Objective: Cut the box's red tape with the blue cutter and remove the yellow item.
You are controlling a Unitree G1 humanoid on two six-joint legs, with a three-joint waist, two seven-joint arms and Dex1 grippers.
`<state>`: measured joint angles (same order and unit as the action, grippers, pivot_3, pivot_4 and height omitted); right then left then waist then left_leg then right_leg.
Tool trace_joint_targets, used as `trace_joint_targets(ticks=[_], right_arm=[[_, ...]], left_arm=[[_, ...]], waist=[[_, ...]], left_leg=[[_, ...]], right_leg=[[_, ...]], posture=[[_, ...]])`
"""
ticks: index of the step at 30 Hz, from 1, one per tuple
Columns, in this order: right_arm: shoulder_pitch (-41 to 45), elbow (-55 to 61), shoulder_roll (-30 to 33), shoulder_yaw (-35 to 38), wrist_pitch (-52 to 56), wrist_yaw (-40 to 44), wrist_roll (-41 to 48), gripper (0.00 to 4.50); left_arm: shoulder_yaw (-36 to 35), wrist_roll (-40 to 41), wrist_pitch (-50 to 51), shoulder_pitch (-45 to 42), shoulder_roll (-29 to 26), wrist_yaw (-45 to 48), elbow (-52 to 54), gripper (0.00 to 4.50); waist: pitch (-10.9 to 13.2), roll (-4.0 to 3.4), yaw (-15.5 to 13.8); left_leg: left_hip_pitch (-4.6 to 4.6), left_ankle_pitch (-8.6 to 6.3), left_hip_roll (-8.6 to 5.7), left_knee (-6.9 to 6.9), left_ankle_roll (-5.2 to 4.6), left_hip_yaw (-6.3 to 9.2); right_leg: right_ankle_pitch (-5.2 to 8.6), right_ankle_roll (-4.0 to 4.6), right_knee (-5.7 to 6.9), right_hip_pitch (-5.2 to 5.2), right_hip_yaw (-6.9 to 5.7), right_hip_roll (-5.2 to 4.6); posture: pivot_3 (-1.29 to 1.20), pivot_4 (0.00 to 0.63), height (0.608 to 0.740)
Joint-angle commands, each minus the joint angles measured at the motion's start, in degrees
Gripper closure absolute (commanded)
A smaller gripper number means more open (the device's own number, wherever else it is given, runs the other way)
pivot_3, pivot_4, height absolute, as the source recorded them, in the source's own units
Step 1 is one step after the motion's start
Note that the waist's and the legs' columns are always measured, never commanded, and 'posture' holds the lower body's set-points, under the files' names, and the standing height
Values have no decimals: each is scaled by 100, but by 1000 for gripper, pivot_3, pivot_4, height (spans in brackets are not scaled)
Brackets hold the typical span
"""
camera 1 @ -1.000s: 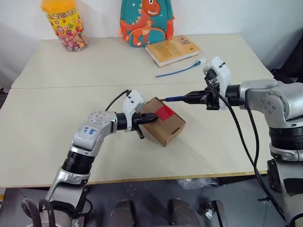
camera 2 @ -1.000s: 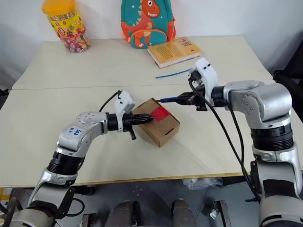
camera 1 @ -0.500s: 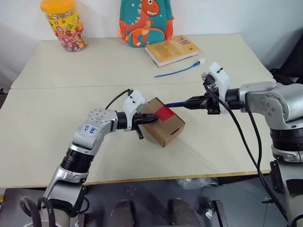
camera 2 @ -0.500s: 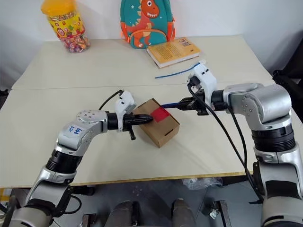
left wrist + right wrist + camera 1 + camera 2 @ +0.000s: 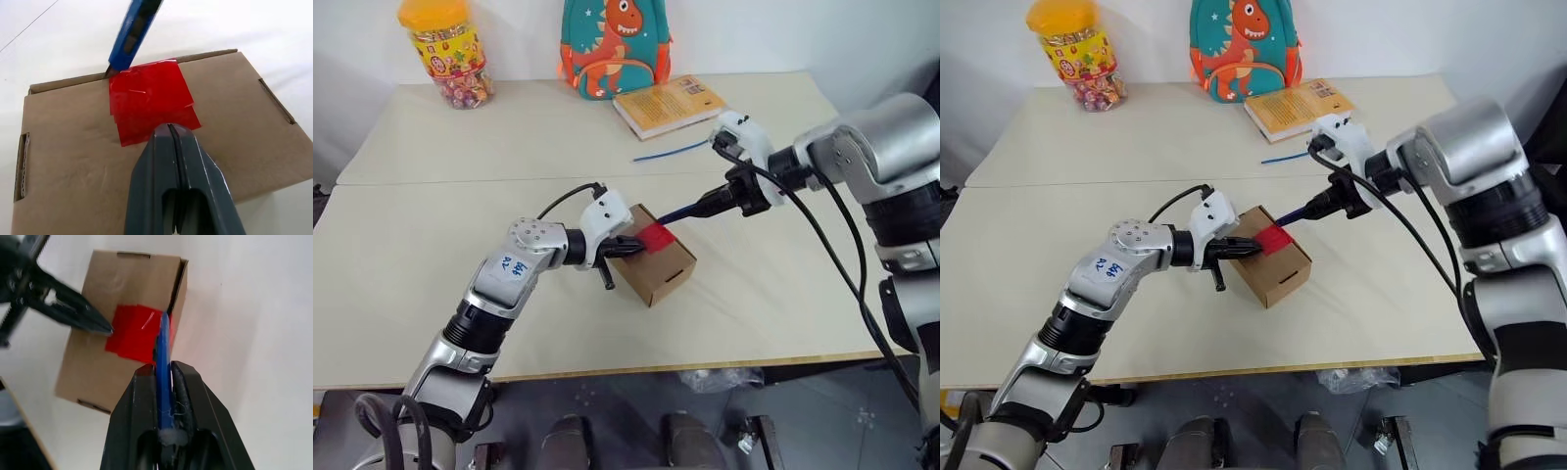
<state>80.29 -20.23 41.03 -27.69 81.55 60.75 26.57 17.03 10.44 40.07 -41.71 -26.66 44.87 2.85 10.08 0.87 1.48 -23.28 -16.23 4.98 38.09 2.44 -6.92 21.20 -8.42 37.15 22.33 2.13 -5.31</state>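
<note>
We are seeing the red tape (image 5: 149, 100) lying across the top of the cardboard box (image 5: 653, 259), which is sitting near the middle of the table (image 5: 401, 245). The blue cutter (image 5: 133, 30) is touching the tape's edge with its tip, reaching in from two o'clock. Our right gripper (image 5: 164, 377) is clamping the cutter. Our left gripper (image 5: 170, 134), fingers pressed together, is resting on the tape from nine o'clock.
</note>
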Motion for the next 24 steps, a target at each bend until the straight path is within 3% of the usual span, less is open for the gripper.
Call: trace_joint_targets(ticks=[1,9,13,24], right_arm=[[390,-362,-219,-222,201,442,99,4336],[853,-472,-137,-1359,354,1235,-3,4336],[935,-152,209,-1782,474,1576,54,4336],[701,547,955,-2189,580,1958,62,4336]], left_arm=[[748,-376,355,349,-51,119,-351,4500],[904,-534,421,416,55,91,-440,4500],[903,-593,488,461,69,85,-444,4500],[890,-587,575,546,58,89,-443,4500]], waist=[[-1,1,2],[-18,0,-13],[-38,21,-66],[-56,32,-134]], left_leg=[[0,0,0,0,0,1],[0,-1,-1,-1,-1,1],[0,-5,-1,0,-5,2],[1,-17,0,3,-6,0]], right_leg=[[0,0,0,0,0,0],[0,0,-1,0,-1,0],[0,0,-6,-4,-3,-1],[1,2,-9,-2,-3,-1]], posture=[[0,150,740],[0,150,740],[0,150,740],[0,150,740]])
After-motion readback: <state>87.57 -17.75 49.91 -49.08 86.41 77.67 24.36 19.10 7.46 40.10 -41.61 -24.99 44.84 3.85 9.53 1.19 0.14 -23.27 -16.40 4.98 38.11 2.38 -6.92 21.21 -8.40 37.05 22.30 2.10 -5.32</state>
